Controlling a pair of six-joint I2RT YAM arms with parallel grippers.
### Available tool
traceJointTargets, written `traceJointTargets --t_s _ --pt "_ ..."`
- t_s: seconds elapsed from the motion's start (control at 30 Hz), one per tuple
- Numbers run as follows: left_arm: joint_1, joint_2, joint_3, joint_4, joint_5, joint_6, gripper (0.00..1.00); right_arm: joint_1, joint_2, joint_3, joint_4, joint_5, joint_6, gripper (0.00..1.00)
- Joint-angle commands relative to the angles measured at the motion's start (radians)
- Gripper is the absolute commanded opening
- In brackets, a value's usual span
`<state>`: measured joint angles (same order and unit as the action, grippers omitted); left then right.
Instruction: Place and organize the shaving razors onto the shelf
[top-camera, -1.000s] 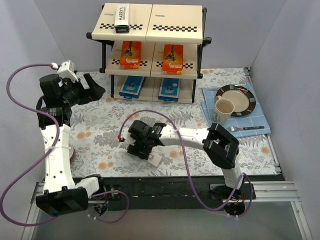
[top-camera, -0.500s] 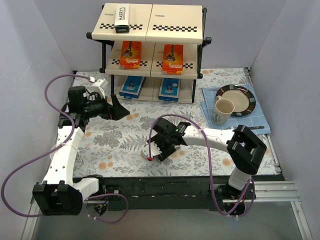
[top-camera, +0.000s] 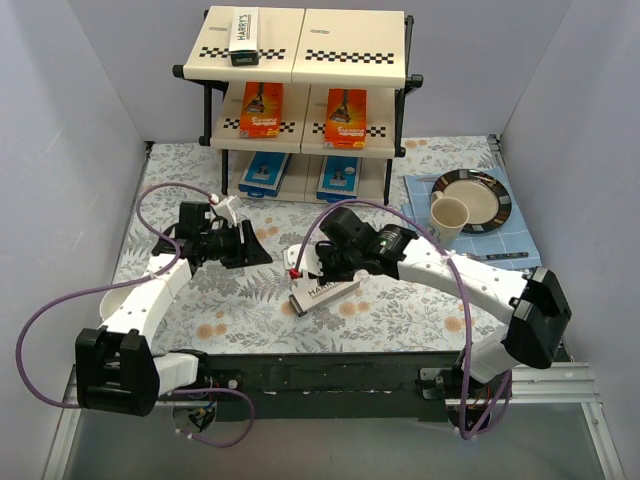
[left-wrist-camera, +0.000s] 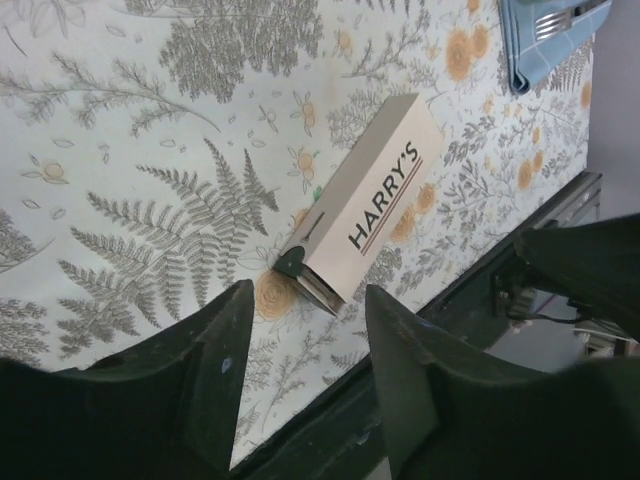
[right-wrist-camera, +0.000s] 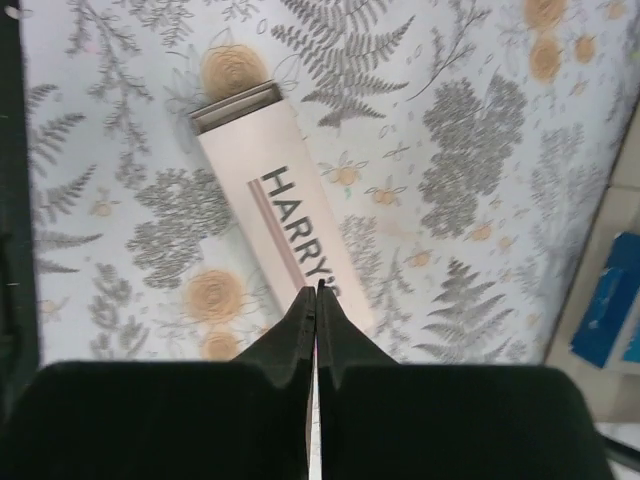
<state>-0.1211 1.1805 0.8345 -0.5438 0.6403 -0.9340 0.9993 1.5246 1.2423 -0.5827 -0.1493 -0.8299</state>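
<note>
The right jaws are pressed fully together with nothing between them. In the right wrist view the fingers (right-wrist-camera: 295, 335) meet at frame centre over one end of the loose HARRY'S box (right-wrist-camera: 268, 210); whether the tips touch its face cannot be determined. The left jaws stand apart and grip nothing. Their fingers (left-wrist-camera: 225, 365) occupy the bottom of the left wrist view, and the box lies beyond them at frame centre, flat on the tabletop (left-wrist-camera: 150, 150) and outside the gap. In the top view this box sits at lower centre, between the two arms and well apart from the shelf (top-camera: 350, 30) at upper centre. Shelf status: the top board carries the shelved HARRY'S box (top-camera: 241, 35) on its left half, the middle board carries two orange cards (top-camera: 261, 110) side by side, and the bottom board carries two blue-and-white boxes (top-camera: 264, 175) side by side. Assessment: five of six packs are placed. One pack is left to grasp, lift and set down, most likely on the right half of the top board, which carries no pack.
</note>
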Motion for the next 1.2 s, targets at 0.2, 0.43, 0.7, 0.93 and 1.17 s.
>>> traceJointTargets --t_s 0.2,0.43,0.7,0.93,1.17 --pt "-0.052 0.105 -0.150 0.192 -0.019 -0.158 0.00 0.001 -0.104 -0.251 -0.112 -0.062 0.301 0.01" --pt "-0.104 0.203 -0.198 0.292 0.016 -0.196 0.00 -0.045 -0.024 -0.327 0.079 0.013 0.330 0.01" --pt "-0.244 0.295 -0.187 0.332 0.025 -0.196 0.00 -0.119 0.182 -0.183 0.184 0.013 0.310 0.01" --pt "-0.310 0.254 -0.212 0.343 0.062 -0.218 0.02 -0.119 0.365 0.081 0.162 -0.027 0.334 0.01" --pt "-0.298 0.167 -0.181 0.187 -0.013 -0.186 0.02 -0.123 0.337 0.065 0.144 0.065 0.324 0.01"
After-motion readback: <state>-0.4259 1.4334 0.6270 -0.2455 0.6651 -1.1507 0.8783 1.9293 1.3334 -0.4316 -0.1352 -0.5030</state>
